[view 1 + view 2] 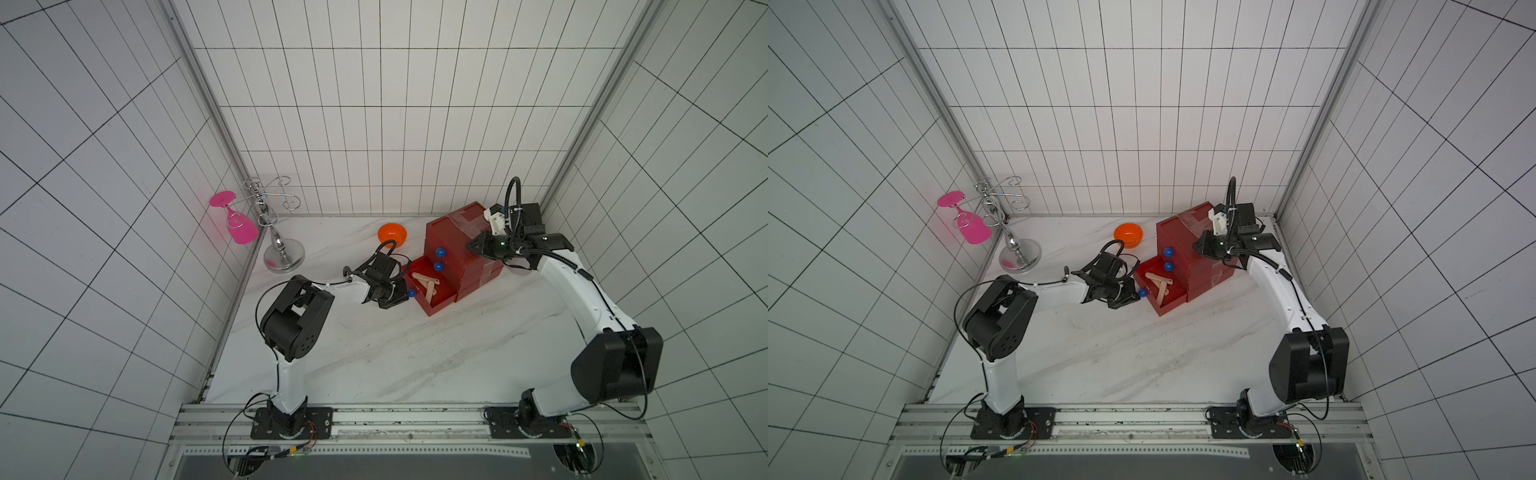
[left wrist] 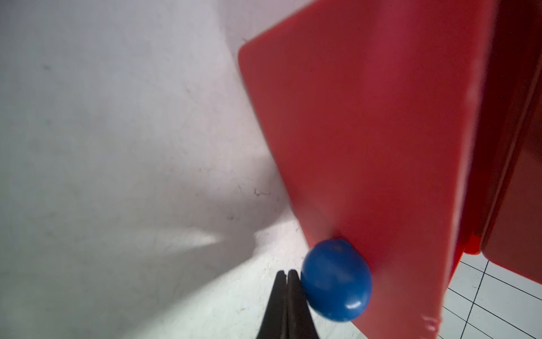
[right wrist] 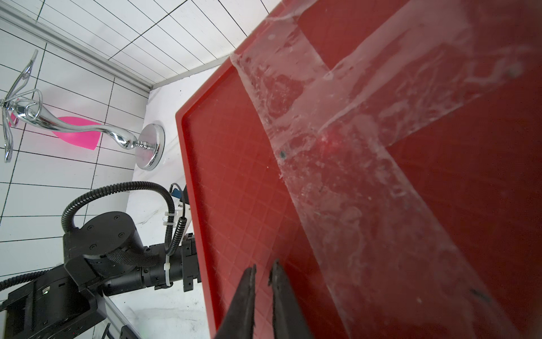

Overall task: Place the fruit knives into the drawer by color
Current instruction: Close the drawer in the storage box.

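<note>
several fruit knives [image 1: 426, 279] lie flat, crossing, in the open drawer [image 1: 442, 305].

The drawer chest [image 1: 453, 239] stands on the table [image 1: 374, 353]. Its bottom drawer [image 1: 442, 303] is pulled out to the chest's front left, with fruit knives [image 1: 428, 286] lying inside. The left gripper [image 1: 402, 297] sits just beside that drawer's knob [image 1: 412, 293]. The right gripper [image 1: 471, 246] is over the chest's top. A bowl [image 1: 392, 233] sits just left of the chest. A glass rack [image 1: 283, 255] stands well to the chest's left, with a glass [image 1: 240, 226] hanging on it.
</note>
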`<state>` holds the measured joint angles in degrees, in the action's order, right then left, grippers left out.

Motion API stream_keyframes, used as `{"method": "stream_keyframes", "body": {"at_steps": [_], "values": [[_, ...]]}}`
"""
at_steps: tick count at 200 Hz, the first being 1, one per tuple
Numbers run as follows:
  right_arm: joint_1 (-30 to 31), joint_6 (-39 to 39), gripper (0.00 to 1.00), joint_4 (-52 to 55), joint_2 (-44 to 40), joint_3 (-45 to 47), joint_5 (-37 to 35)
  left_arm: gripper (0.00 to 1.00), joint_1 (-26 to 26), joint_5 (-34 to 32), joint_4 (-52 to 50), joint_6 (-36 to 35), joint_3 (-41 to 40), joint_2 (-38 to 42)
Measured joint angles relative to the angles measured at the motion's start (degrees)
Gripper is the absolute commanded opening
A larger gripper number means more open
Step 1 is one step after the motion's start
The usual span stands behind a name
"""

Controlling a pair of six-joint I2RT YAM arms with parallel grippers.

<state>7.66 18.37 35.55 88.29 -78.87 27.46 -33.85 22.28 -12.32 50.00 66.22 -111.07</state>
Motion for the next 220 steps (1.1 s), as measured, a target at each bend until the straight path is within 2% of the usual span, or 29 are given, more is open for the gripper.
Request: {"method": "stream_keyframes", "body": {"at_steps": [220], "values": [[0.0, -0.66, 0.16, -0.17, 0.2, 0.02, 0.39, 0.0, -1.36, 0.31, 1.38, 2.84, 10.1, -8.09]]}}
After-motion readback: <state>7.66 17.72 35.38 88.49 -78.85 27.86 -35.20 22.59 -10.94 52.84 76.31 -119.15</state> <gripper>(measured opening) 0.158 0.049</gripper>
